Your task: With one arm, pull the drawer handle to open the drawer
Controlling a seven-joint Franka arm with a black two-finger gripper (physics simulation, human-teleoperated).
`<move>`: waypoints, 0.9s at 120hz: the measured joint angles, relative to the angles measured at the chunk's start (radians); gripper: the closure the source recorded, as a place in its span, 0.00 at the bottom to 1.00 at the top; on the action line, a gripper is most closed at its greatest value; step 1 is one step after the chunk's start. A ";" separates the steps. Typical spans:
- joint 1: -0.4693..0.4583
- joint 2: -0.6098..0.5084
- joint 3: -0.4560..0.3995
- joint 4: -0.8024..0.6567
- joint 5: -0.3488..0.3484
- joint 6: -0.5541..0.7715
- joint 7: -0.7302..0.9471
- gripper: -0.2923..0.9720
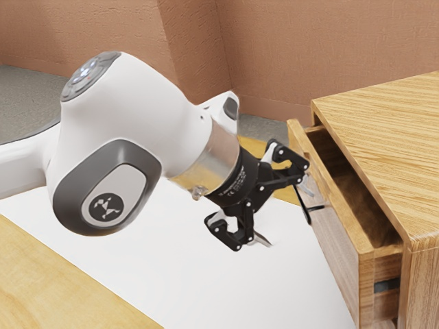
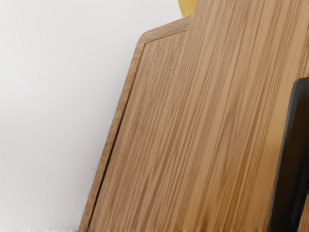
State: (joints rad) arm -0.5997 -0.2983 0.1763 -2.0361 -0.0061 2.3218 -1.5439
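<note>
The wooden cabinet stands at the exterior view's right. Its top drawer is pulled partly out, so its inside shows. A thin dark handle sticks out from the drawer front. My black gripper hangs just in front of that handle, open, with its fingers spread wide. The upper fingertip is close to the handle, and the lower fingertip is well away from it. In the wrist view the drawer front is near the hand, with the dark handle at its side.
The white tabletop stretches under the arm. A wooden surface lies at the lower left of the exterior view. Brown walls close off the back.
</note>
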 joint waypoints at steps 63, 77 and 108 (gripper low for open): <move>0.008 -0.149 0.001 -0.155 -0.003 0.047 -0.003 0.23; 0.026 -0.194 0.005 -0.194 -0.001 0.051 -0.004 0.23; 0.060 -0.259 0.006 -0.260 -0.001 0.055 -0.003 0.23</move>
State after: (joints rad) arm -0.5400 -0.5578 0.1825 -2.2958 -0.0067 2.3767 -1.5472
